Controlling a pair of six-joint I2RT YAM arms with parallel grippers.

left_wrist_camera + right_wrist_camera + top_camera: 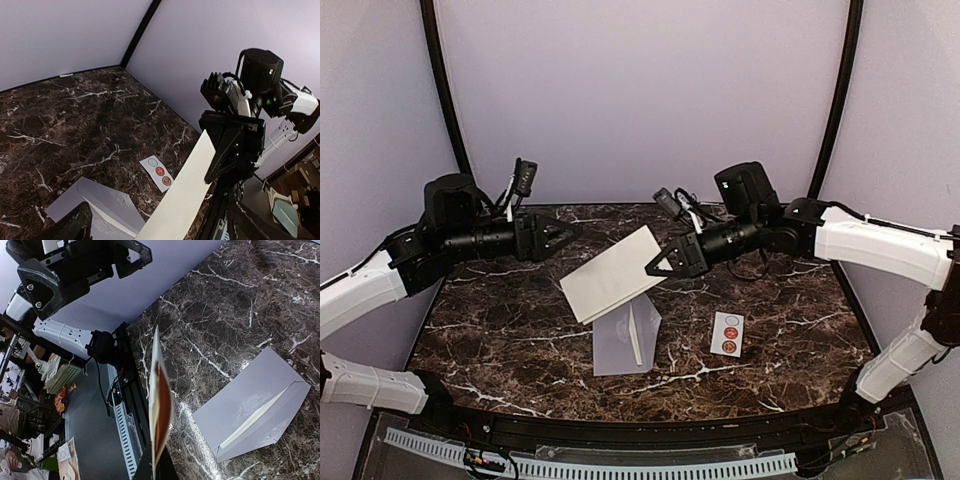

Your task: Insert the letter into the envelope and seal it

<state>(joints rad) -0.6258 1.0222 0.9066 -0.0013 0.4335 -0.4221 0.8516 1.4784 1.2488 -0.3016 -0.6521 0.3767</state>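
The letter (613,272), a white card, hangs tilted above the table with my right gripper (655,268) shut on its right edge. From the right wrist the letter (159,405) shows edge-on, rising out of the shut jaws. My left gripper (572,233) stands open just left of the card, not touching it. In the left wrist view the letter (185,195) runs up between my spread fingers (70,227) to the right gripper (211,176). The grey-lavender envelope (625,340) lies flat on the marble below the card, also seen as the envelope (250,410) (100,205).
A small white sticker strip (727,333) with round seals lies right of the envelope, also seen as the strip (160,172). The dark marble table (500,320) is walled by lavender panels. A slotted white cable rail (590,465) runs along the near edge.
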